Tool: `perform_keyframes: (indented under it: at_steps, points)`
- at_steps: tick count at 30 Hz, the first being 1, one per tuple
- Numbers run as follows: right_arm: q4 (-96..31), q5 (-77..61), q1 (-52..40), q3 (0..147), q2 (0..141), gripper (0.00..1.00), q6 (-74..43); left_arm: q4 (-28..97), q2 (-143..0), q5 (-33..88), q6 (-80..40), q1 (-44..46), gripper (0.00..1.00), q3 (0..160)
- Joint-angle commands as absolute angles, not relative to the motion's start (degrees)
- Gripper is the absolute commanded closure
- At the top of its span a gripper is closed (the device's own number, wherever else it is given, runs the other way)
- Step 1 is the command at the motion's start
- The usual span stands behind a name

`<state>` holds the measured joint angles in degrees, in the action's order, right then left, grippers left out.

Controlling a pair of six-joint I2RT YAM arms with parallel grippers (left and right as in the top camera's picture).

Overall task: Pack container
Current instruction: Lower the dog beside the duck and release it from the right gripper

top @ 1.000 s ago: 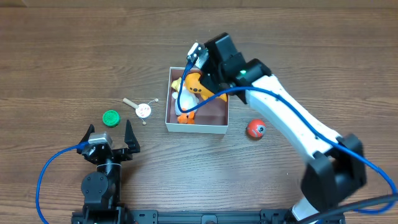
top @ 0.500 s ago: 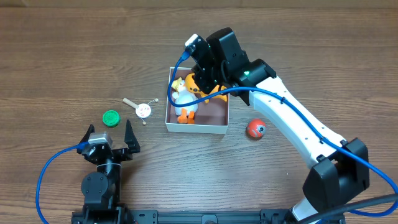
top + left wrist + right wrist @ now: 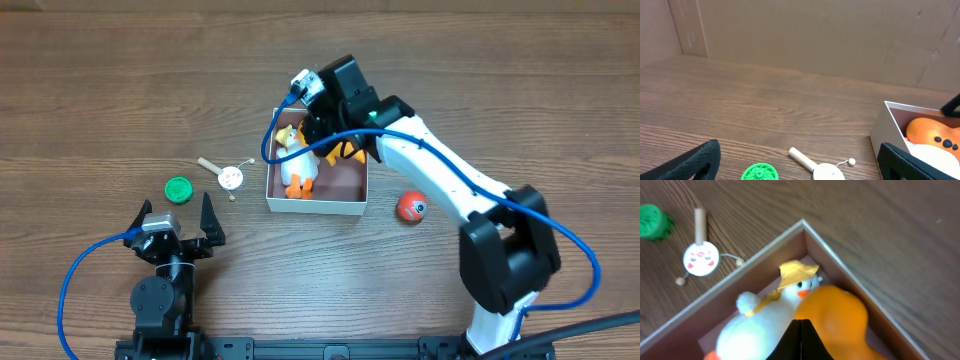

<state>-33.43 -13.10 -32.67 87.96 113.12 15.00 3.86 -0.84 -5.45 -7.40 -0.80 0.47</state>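
Observation:
The container (image 3: 315,207) is a square white-walled box with a mauve floor at the table's middle. Inside lie a white duck plush with a yellow hat (image 3: 297,160) and an orange toy with black spots (image 3: 345,152). My right gripper (image 3: 318,128) hangs over the container's far left part. In the right wrist view its fingers (image 3: 801,324) are pressed together with nothing between them, just above the duck (image 3: 760,322) and the orange toy (image 3: 837,315). My left gripper (image 3: 178,222) is open and empty near the front left edge.
A red ball (image 3: 410,207) lies right of the container. A green disc (image 3: 178,189) and a small wooden rattle drum (image 3: 228,176) lie left of it; both show in the left wrist view, disc (image 3: 760,173) and drum (image 3: 826,171). A cardboard wall stands behind the table.
My right gripper has moved left over the container toward its far left corner. The orange toy shows less fully. The left arm has not moved.

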Motion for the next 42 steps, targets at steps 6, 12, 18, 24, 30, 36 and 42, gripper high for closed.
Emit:
perform_keyframes:
  at_steps: [6,12,18,24,30,36,42]
  points:
    - [-34.8,-10.6,-32.7,88.3,117.9,0.96,14.7,3.8,-0.3,-6.0,-7.9,-1.1,0.00,0.3]
    - [-37.2,-7.7,-32.6,88.3,118.1,0.96,14.7,3.8,-0.3,-6.0,-7.9,-1.1,0.00,0.3]
    - [-37.6,-7.6,-32.6,88.3,118.9,0.96,14.7,3.8,-0.3,-6.0,-7.9,-1.1,0.00,0.3]
    - [-37.4,-7.5,-32.6,88.3,119.3,0.96,14.7,3.8,-0.3,-6.0,-7.9,-1.1,0.00,0.3]
    - [-37.3,-7.5,-32.6,88.3,119.7,0.96,14.7,3.8,-0.3,-6.0,-7.9,-1.1,0.00,0.3]
    - [-36.4,-7.8,-32.9,89.3,119.5,0.96,14.7,3.8,-0.3,-6.0,-7.9,-1.1,0.00,0.3]
    - [-36.5,-7.8,-33.1,90.1,116.9,0.96,14.7,3.8,-0.3,-6.0,-7.9,-1.1,0.00,0.3]
